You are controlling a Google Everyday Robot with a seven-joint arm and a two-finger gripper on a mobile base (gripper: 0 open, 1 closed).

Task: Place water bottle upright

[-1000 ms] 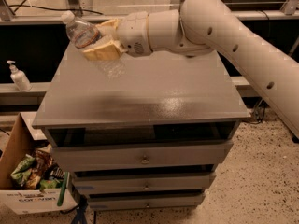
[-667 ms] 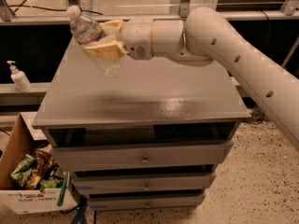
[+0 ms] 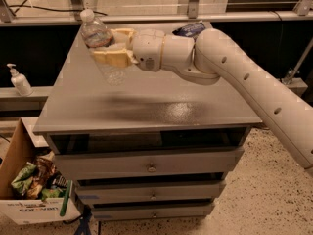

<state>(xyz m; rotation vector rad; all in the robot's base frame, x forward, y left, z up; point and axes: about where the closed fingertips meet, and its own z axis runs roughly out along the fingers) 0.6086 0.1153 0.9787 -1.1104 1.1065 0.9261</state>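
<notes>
The water bottle [image 3: 100, 45] is clear ribbed plastic with a white cap at the top left, near upright and tilted a little, with the cap leaning left. My gripper [image 3: 113, 45] is shut on its middle, its yellowish fingers [image 3: 111, 58] on either side of the label band. It holds the bottle above the left rear part of the grey cabinet top [image 3: 146, 106]. The bottle's base hangs just over the surface; I cannot tell if it touches. My white arm [image 3: 244, 77] reaches in from the right.
A dark blue packet [image 3: 190, 29] lies at the back of the cabinet top behind the arm. A white pump dispenser bottle [image 3: 18, 80] stands on a ledge at left. A cardboard box of snack packets [image 3: 34, 190] sits on the floor at lower left. Drawers [image 3: 151, 168] face front.
The gripper has carried the bottle a little to the right, and the bottle has tipped more upright, cap rising.
</notes>
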